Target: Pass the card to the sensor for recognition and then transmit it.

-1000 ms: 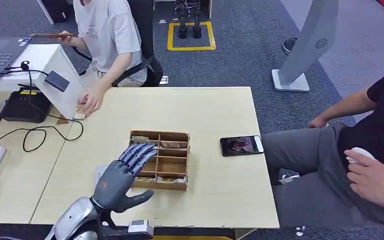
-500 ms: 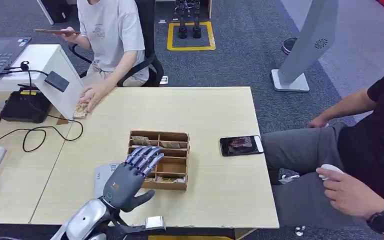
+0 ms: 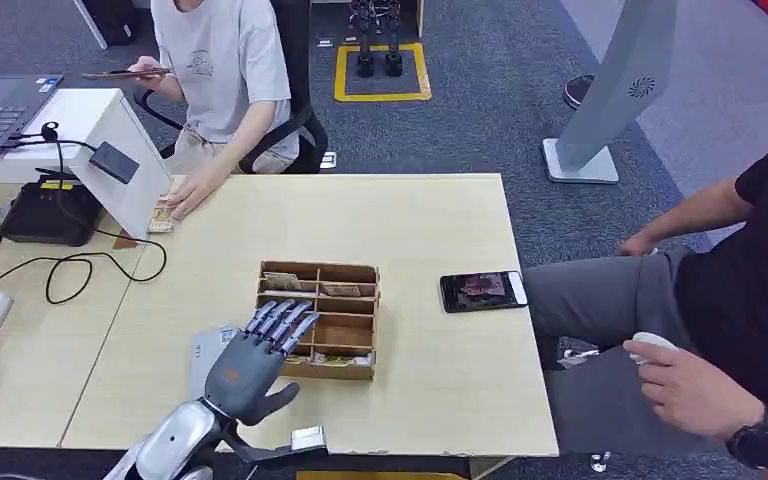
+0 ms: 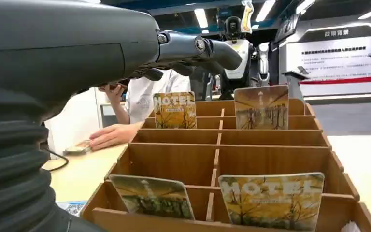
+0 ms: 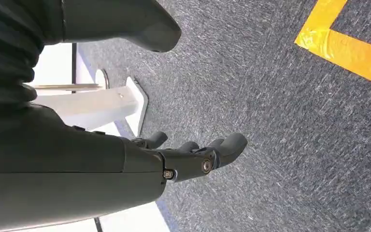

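A wooden card box (image 3: 345, 322) with several compartments stands near the table's front edge. Printed cards stand in it: two in the near row (image 4: 270, 200) (image 4: 152, 195) and two in the far row (image 4: 175, 110) (image 4: 262, 107). My left hand (image 3: 248, 366) hovers at the box's front left corner, fingers (image 4: 193, 48) stretched over the compartments, holding nothing. The black card sensor (image 3: 113, 161) sits on a white slanted stand at the far left. My right hand (image 5: 188, 157) hangs over the carpet with fingers loosely apart, empty.
A person at the far left rests a hand (image 3: 185, 193) by some cards (image 3: 160, 220) beside the stand. A phone (image 3: 482, 290) lies right of the box. Another person (image 3: 720, 300) sits at the right. A black cable (image 3: 80, 268) loops left; a printed sheet (image 3: 205, 350) lies under my wrist.
My left hand shifted right along the box front, and came lower. The seated person's hand at the right has moved lower.
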Motion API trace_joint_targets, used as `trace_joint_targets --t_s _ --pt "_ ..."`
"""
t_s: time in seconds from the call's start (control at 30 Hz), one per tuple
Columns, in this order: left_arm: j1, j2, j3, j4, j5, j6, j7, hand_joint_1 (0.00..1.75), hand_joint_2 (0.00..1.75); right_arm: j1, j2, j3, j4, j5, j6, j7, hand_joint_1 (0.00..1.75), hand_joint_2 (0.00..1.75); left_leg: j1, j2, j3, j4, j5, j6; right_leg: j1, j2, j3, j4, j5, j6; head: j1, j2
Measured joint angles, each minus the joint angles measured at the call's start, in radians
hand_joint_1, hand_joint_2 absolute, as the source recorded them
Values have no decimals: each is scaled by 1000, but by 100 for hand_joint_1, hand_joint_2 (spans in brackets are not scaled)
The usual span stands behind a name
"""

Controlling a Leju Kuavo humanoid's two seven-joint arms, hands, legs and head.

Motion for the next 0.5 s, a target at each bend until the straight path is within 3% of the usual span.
trace_joint_targets --t_s 0.5 --pt "-2 -8 41 45 -30 -2 37 0 175 0 0 -7 0 10 -2 -3 0 175 0 0 0 0 0 0 0 0 0 0 0 0 0 0"
